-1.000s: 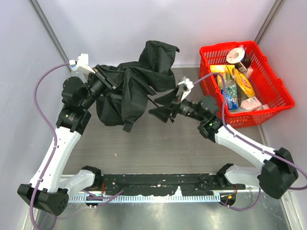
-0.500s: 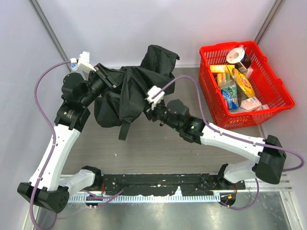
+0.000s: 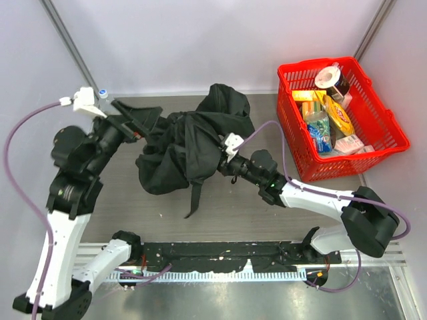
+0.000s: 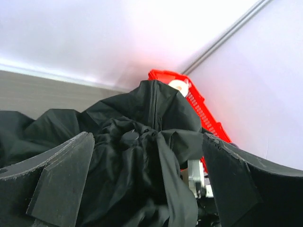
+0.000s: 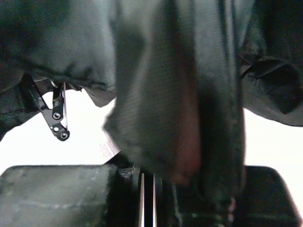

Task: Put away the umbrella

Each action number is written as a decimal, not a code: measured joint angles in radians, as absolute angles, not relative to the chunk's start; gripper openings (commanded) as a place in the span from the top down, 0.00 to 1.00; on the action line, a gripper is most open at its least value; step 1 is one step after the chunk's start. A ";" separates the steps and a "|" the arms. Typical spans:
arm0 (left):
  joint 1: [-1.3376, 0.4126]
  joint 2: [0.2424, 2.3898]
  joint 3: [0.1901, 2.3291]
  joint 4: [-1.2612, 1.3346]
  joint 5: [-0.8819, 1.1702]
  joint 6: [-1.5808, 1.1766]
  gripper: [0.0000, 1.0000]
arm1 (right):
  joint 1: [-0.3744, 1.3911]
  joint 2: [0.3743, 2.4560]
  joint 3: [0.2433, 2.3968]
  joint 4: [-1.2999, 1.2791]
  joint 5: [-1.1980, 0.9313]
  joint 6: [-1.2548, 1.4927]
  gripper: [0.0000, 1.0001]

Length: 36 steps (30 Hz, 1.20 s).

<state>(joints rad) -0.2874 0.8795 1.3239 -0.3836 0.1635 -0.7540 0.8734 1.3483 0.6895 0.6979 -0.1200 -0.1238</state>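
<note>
The black umbrella (image 3: 190,143) hangs crumpled from my right gripper above the grey table, its strap (image 3: 193,197) trailing toward the near edge. My left gripper (image 3: 141,119) stands open at the umbrella's left edge. In the left wrist view its two fingers (image 4: 61,184) are spread wide with the umbrella (image 4: 137,156) in front of them. My right gripper (image 3: 223,163) is pushed into the umbrella's right side. In the right wrist view the right gripper (image 5: 147,198) has its jaws nearly together, and a fold of the umbrella (image 5: 161,94) hangs down into them.
A red basket (image 3: 347,163) holding several groceries stands at the back right; it also shows behind the fabric as the basket (image 4: 199,106) in the left wrist view. A bare metal rib joint (image 5: 57,120) hangs at the left of the right wrist view. White walls close in on the table.
My left gripper has opened, let go of the umbrella and drawn back to the left. My right gripper moved in from the right and closed on the fabric. The bundle sank lower.
</note>
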 measured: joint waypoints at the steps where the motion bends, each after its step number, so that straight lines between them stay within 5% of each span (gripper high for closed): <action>1: -0.287 0.853 1.327 -0.393 0.143 -0.744 0.00 | 0.853 1.348 0.686 0.713 -0.155 -0.104 0.99; 7: -0.286 0.785 1.294 -0.348 0.184 -0.728 0.00 | 0.741 1.327 0.681 0.811 -0.386 0.045 0.99; 16: -0.287 0.978 1.226 -0.179 0.442 -0.751 0.00 | 0.673 1.319 0.712 0.876 -0.672 0.229 0.99; 36: -0.289 0.915 1.049 0.171 0.646 -0.857 0.00 | 0.670 1.366 0.762 0.958 -0.770 0.351 0.99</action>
